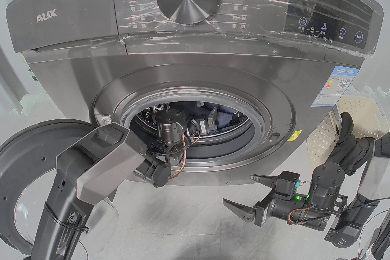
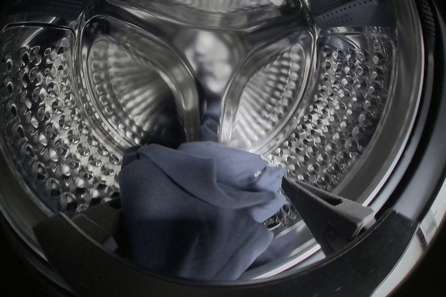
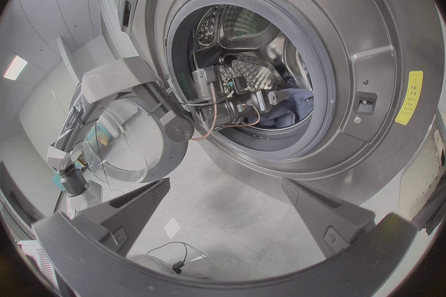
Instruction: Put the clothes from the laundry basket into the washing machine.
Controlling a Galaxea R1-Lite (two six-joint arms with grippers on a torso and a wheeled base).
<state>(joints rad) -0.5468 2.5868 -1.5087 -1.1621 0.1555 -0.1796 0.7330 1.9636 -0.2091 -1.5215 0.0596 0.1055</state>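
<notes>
My left gripper [image 2: 220,183], fingers spread, sits inside the washing machine's [image 1: 243,70] drum with the blue garment [image 2: 186,219] slumped between them. I'd back straight out, snagging nothing. My right gripper [image 1: 237,189], spread and empty, hangs beside the laundry basket's [image 1: 365,104] dark clothes [image 1: 349,147].

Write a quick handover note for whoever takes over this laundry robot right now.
Left gripper: open, inside the washing machine drum, with the blue garment lying against it.
Right gripper: open and empty, low in front of the machine, near the laundry basket.
Done: the blue garment is in the drum.
Left: a dark garment hangs over the basket's rim and needs loading. The inside of the basket is hidden, so check for more.
</notes>
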